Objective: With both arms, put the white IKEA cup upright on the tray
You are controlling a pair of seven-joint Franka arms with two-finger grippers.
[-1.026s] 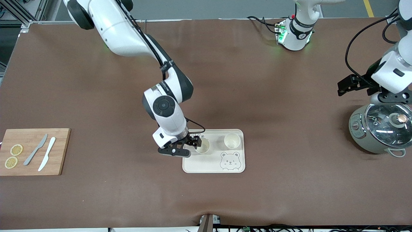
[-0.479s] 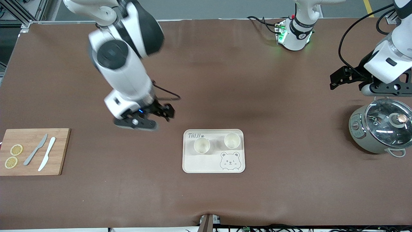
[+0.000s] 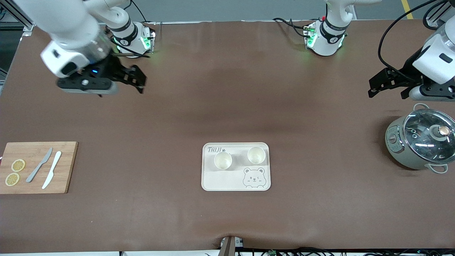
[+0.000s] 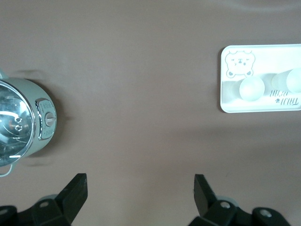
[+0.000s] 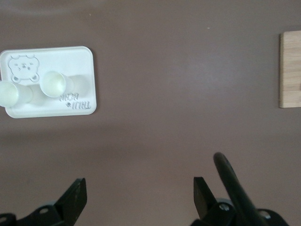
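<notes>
Brown matting covers the table (image 3: 227, 106) edge to edge; the tray (image 3: 236, 183) sits at lower centre of the front frame with two white cups upright on it, one cup (image 3: 223, 160) toward the right arm's end and a second cup (image 3: 256, 155) toward the left arm's end, apart from each other, above the bear drawing. Judged from this layout, placement looks complete and the step in hand is retreat. Right gripper (image 3: 137, 79) hangs at upper left of the front frame over bare matting, fingers spread wide, nothing held; its wrist view confirms an empty gap (image 5: 136, 197). Left gripper (image 3: 382, 83) hangs at upper right, over matting just above the cooker (image 3: 421, 142) in the frame, fingers likewise wide apart and empty (image 4: 141, 195). To finish well: keep both arms high and clear of the tray, avoid sweeping low across the cups, and keep the left arm off the cooker's glass lid. Cutting board (image 3: 35, 167) with knives and lemon slices sits at lower left, well apart.
</notes>
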